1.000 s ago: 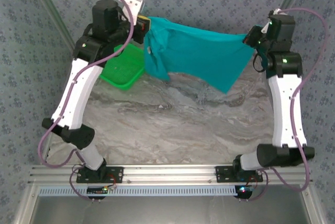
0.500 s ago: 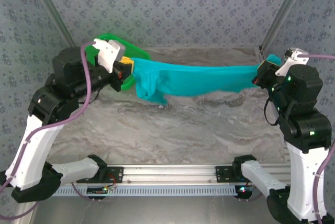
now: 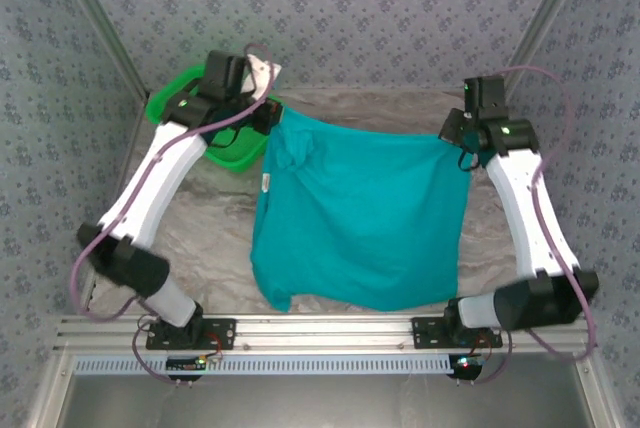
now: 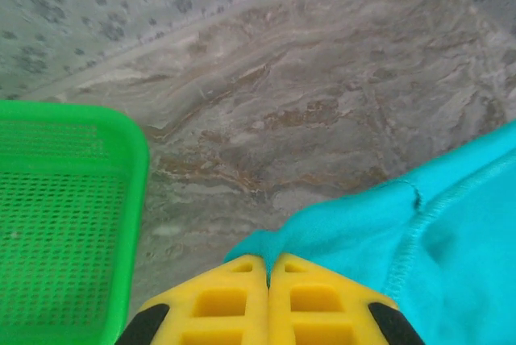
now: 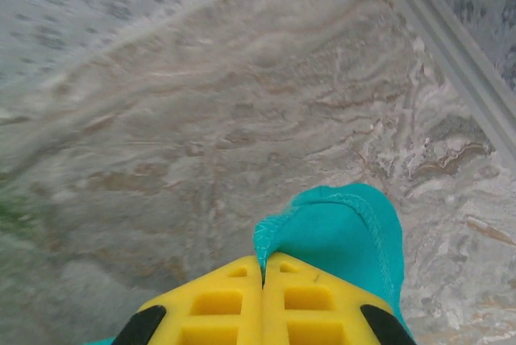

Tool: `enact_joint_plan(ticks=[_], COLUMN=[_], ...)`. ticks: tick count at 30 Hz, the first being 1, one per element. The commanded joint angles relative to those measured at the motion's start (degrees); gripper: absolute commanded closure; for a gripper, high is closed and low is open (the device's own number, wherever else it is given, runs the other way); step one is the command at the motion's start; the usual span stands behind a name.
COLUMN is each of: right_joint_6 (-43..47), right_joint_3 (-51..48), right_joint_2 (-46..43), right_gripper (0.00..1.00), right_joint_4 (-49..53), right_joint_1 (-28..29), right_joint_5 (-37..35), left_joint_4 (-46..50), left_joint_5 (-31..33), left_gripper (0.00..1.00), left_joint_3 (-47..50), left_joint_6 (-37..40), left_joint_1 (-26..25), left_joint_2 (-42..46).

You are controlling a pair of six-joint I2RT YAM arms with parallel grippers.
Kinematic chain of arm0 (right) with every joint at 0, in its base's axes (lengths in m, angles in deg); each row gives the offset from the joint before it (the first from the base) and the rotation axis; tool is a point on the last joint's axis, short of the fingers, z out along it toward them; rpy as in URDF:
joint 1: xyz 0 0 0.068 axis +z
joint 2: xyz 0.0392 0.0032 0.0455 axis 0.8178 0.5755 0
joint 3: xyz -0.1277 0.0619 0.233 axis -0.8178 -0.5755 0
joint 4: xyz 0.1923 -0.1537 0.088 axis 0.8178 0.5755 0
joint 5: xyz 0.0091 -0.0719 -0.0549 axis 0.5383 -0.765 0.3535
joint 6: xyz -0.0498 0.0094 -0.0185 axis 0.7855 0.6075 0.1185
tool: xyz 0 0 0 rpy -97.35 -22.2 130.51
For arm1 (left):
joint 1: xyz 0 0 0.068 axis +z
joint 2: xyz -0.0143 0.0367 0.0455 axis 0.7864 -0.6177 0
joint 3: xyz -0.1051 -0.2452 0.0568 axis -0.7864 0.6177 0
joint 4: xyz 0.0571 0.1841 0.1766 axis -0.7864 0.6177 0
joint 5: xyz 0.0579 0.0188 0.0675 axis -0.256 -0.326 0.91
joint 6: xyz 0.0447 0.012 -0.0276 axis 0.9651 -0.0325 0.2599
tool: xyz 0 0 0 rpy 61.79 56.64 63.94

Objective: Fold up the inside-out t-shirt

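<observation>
The teal t-shirt point(image 3: 365, 213) hangs spread in the air over the marble table, plain side up, its near hem toward the front rail. At the far left corner of the cloth, my left gripper point(image 3: 272, 116) is shut on the t-shirt; its yellow fingers point(image 4: 234, 297) pinch a fold of teal fabric point(image 4: 387, 232). At the far right corner, my right gripper point(image 3: 458, 136) is shut on the t-shirt too, a stitched edge point(image 5: 339, 232) bunched between its yellow fingers point(image 5: 306, 301). A small white label point(image 3: 266, 184) shows on the shirt's left edge.
A bright green mesh basket point(image 3: 180, 98) stands at the back left, just behind the left gripper, and its rim point(image 4: 129, 200) appears in the left wrist view. Patterned walls close in the back and sides. A metal rail point(image 3: 330, 328) runs along the near edge.
Both arms swung the shirt from hanging stretched in the air to hanging spread lower over the table, hem toward the front. Both grippers kept their hold throughout.
</observation>
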Motion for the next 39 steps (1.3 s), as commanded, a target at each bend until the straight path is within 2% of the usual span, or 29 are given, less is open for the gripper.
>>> enact_joint_plan(ticks=[1, 2, 3, 4, 5, 8, 9, 12, 15, 18, 21, 23, 26, 30, 34, 39], right_joint_6=[-1.77, -2.41, -2.6, -3.22, -3.73, -4.15, -3.68, 0.02, 8.94, 13.77, 14.93, 15.5, 16.24, 16.18, 16.35, 16.2], right_joint_3=[1.03, 2.33, 3.41, 4.85, 6.65, 7.83, 7.24, 2.64, -1.59, -1.02, 3.2, 7.42, 16.18, 25.91, 34.86, 41.5], right_joint_2=[6.99, 10.26, 12.75, 15.47, 18.04, 20.99, 20.72, 18.08, 17.12, 20.47, 26.5, 30.74, 38.29, 47.02, 54.81, 61.39], right_gripper=[1.0, 1.0, 1.0, 0.87, 0.77, 0.68, 0.65, 0.59, 0.59, 0.59, 0.59, 0.59, 0.59, 0.59, 0.61, 0.73], right_joint_4=[-5.91, -6.28, -6.88, -6.38, -5.58, -4.25, -4.29, -5.13, -7.61, -8.81, -11.26, -11.89, -10.8, -10.63, -8.12, -7.2], right_joint_1=[-2.92, -3.8, -4.8, -5.6, -6.53, -7.86, -7.63, -4.78, 1.38, 10.24, 16.18, 18.82, 21.06, 22.15, 23.43, 24.2], right_joint_5=[-0.02, 0.34, 0.4, 0.51, 0.5, 1.36, 1.15, 0.14, 7.33, 9.54, 14.76, 16.13, 16.11, 16.91, 12.33, 9.99], left_joint_4=[-1.66, -0.94, 0.29, 2.1, 4.07, 9.27, 10.28, 11.77, 12.29, 2.79, -9.6, -12.55, -14.36, -16.69, -20.04, -22.19], left_joint_5=[-3.44, -3.86, -4.48, -5.32, -6.29, -8.32, -8.29, -5.53, -0.88, 2.7, 3.74, 5.34, 5.46, 3.94, 2.97, 1.37], left_gripper=[1.0, 0.95, 0.67, 0.41, 0.3, 0.25, 0.25, 0.25, 0.27, 0.29, 0.32, 0.34, 0.34, 0.33, 0.31, 0.31], left_joint_3=[-9.69, -14.15, -19.64, -26.61, -34.04, -51.99, -54.93, -53.81, -40.57, -13.85, 14.93, 27.38, 40.67, 50.39, 54.46, 55.86], left_joint_6=[1.05, 0.22, -1.04, -2.75, -4.94, -10.7, -11.53, -11.56, -10.66, -12.96, -18.23, -20.38, -21.76, -25.01, -28.01, -29.2], left_joint_1=[0.03, 0.04, 0.01, 0.01, 0.02, -0.24, -0.53, -1.85, -3.67, -4.82, -3.89, -2.83, -1.72, -1.29, -1.31, -1.36], left_joint_2=[-11.79, -16.94, -21.58, -27.2, -32.57, -43.19, -44.45, -42.18, -32.8, -17.46, -1.97, 5.1, 11.61, 13.81, 13.31, 9.83])
